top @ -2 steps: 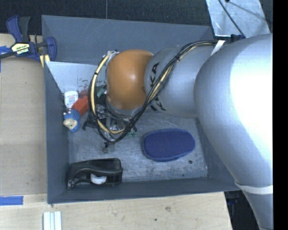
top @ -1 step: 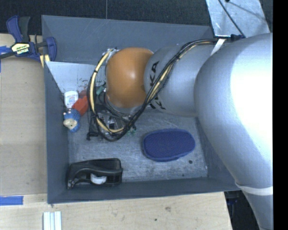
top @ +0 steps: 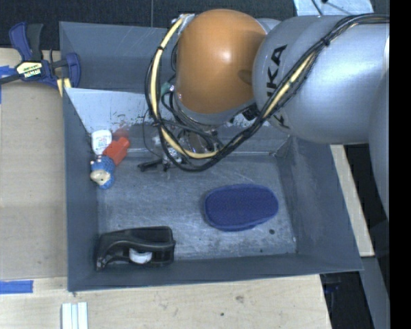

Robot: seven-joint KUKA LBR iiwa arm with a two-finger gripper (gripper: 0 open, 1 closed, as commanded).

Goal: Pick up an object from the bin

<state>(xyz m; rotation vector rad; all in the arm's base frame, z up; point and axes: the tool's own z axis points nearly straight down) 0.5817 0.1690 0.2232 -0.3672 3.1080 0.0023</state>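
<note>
From where I stand, nothing is lifted out of the bin (top: 79, 204); every loose thing lies on its grey floor. Closest to the gripper (top: 192, 144) is a thin black piece (top: 153, 164), lying flat near the back wall just left of and below the wrist; I cannot make out what it is. A little further left, by the left wall, is a small cluster: a white cap-like piece (top: 99, 142) touching a short orange piece (top: 116, 149), and just in front of them a small blue-and-yellow thing (top: 102, 175).

Toward the front, right of the middle, lies a flat dark blue oval pad (top: 241, 208), by itself and well apart from the cluster. In the front left corner lies a black, bulky thing (top: 135, 247) with a white part showing in its hollow, close to the front wall.

The gripper hangs low over the back of the bin, near the middle of the back wall, tucked under the arm's rounded orange cover (top: 216, 60). Whether it is open or closed I cannot tell, nor whether it touches anything. Yellow and black cables (top: 157, 67) loop round the cover and sag below it. The thick silver arm (top: 329, 81) comes in from the right, above the bin's back right corner.
</note>
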